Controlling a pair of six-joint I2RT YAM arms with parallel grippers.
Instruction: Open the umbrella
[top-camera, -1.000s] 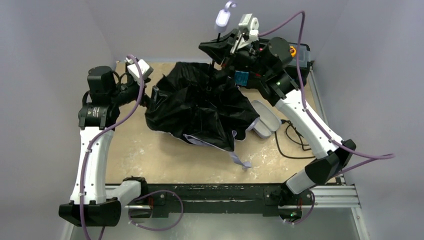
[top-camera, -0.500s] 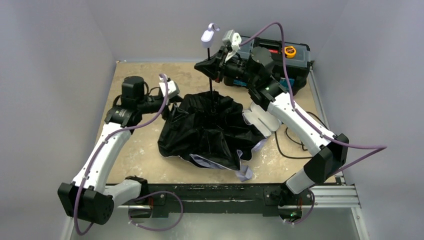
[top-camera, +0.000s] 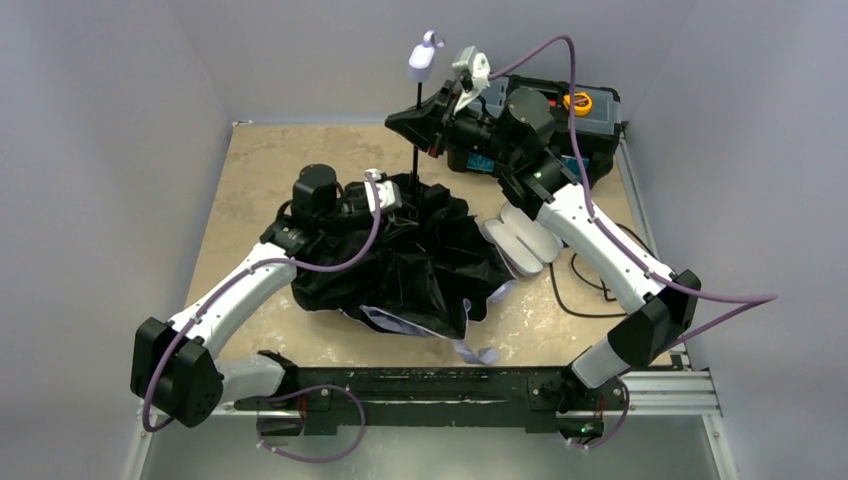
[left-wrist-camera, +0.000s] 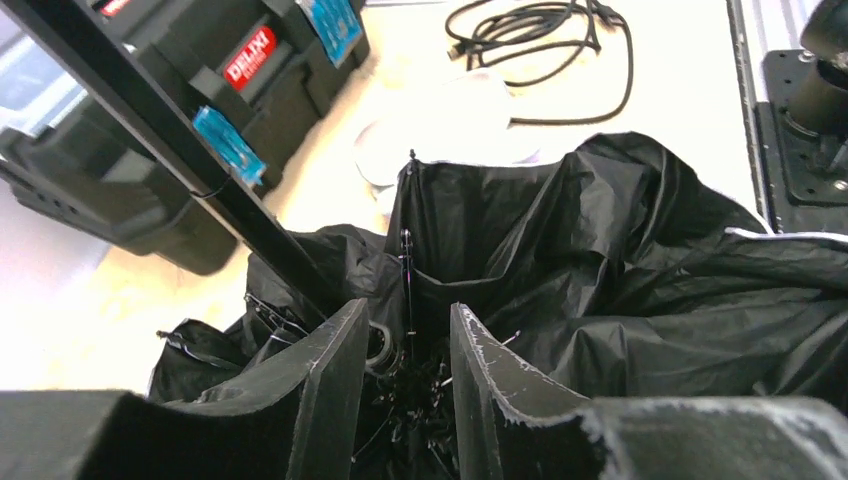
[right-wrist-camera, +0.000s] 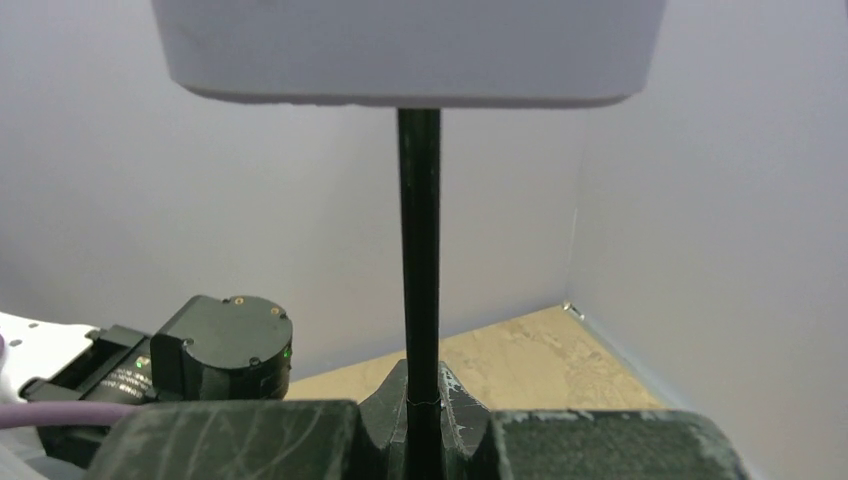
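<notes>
The umbrella (top-camera: 425, 265) lies as a crumpled black heap mid-table, a pale lavender edge showing at its front. Its thin dark shaft (top-camera: 418, 140) stands upright, the lavender knob handle (top-camera: 422, 56) on top. My right gripper (top-camera: 418, 112) is shut on the shaft (right-wrist-camera: 418, 250) just below the handle (right-wrist-camera: 410, 50). My left gripper (top-camera: 403, 197) reaches into the fabric's middle, at the foot of the shaft. In the left wrist view its fingers (left-wrist-camera: 335, 375) stand a narrow gap apart, with the tangle of ribs and a ring (left-wrist-camera: 380, 345) between them, and the right-hand pad is clear of them.
A black toolbox (top-camera: 585, 110) stands at the back right, behind the right arm. The pale lavender oval case (top-camera: 520, 240) lies open right of the umbrella, and a black cable (top-camera: 590, 285) loops beside it. Grey walls close in on the table (top-camera: 260, 180).
My left gripper has swung right from the fabric's left edge to over the umbrella's centre, and its jaws have narrowed. The right gripper has kept hold of the shaft and moved down.
</notes>
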